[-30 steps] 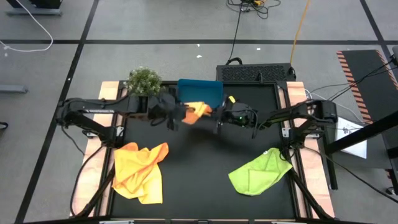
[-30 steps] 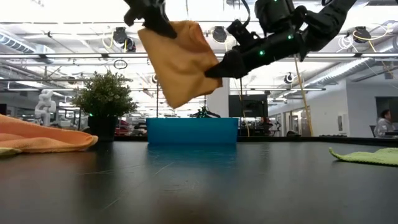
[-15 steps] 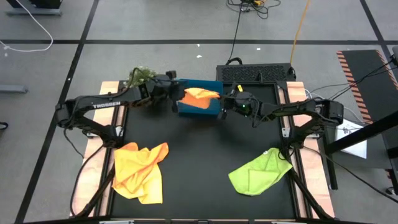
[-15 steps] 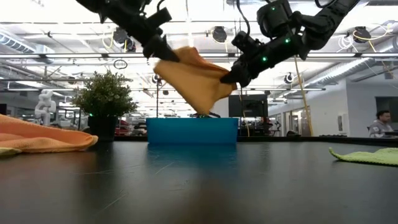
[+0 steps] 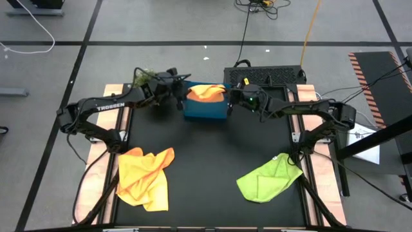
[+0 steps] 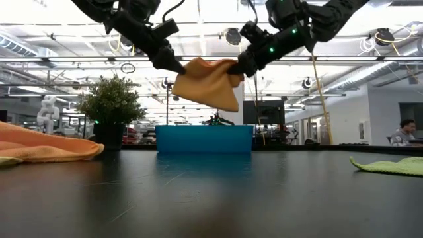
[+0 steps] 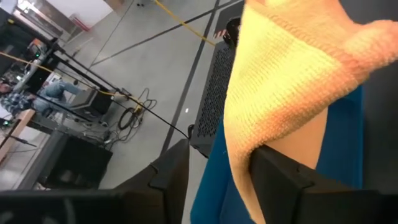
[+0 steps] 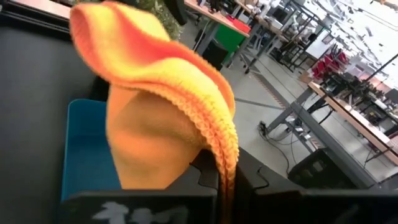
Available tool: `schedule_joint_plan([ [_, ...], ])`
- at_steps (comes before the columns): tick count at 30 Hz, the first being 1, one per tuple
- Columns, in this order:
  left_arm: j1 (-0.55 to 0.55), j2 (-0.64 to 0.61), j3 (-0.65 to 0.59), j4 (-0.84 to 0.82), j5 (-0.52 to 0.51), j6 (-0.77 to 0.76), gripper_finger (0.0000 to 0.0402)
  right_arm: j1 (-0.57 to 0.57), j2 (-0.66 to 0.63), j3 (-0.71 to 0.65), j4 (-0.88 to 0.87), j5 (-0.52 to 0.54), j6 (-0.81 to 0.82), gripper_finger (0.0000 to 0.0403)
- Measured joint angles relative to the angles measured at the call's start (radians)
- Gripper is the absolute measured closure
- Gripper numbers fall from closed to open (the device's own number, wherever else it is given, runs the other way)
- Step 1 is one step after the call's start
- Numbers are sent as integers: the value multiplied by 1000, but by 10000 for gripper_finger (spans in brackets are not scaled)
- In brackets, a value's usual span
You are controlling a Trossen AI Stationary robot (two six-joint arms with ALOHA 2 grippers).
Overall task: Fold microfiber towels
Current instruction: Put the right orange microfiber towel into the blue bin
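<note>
A folded orange-yellow towel (image 6: 206,80) hangs in the air between my two grippers, above the blue tray (image 6: 205,139) at the table's far edge. My left gripper (image 5: 180,93) is at the towel's left end with its fingers apart. My right gripper (image 5: 230,100) is shut on the towel's right end. A crumpled yellow-orange towel lies at the near left. A lime green towel (image 5: 267,177) lies at the near right. My left gripper (image 7: 221,149) stands open around the towel's left edge (image 7: 245,155), which lies against the inner side of one finger (image 7: 280,177); the other finger stands apart from it. My right gripper (image 8: 227,165) pinches the towel's right edge (image 8: 225,146), several layers, between its two fingers. It comes slanting down from the table's right. The towel sags from it, clear of the tray.
A small green plant (image 6: 112,106) stands left of the tray, partly under my left arm in the high view. A dark box (image 5: 264,76) sits behind the table's far edge. The black tabletop (image 5: 206,154) lies bare between the near towels.
Both grippers have carried the orange-yellow towel from just in front of the blue tray to above it. The towel hung long below the left gripper before; now it is stretched shorter and wider between the two grippers.
</note>
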Motion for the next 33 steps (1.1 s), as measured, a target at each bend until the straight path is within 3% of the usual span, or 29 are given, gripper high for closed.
schedule_joint_plan([
  [6,-43,-1,0,-6,-22,-1,218,3,0,57,-66,0,-1,403],
  [14,-128,-51,0,-63,-138,-5,183,3,0,98,-110,0,3,403],
  [23,-224,-61,0,-156,-182,-151,146,4,0,111,-109,54,55,403],
  [33,-398,-18,1,19,-213,-316,140,4,0,111,-96,56,69,403],
])
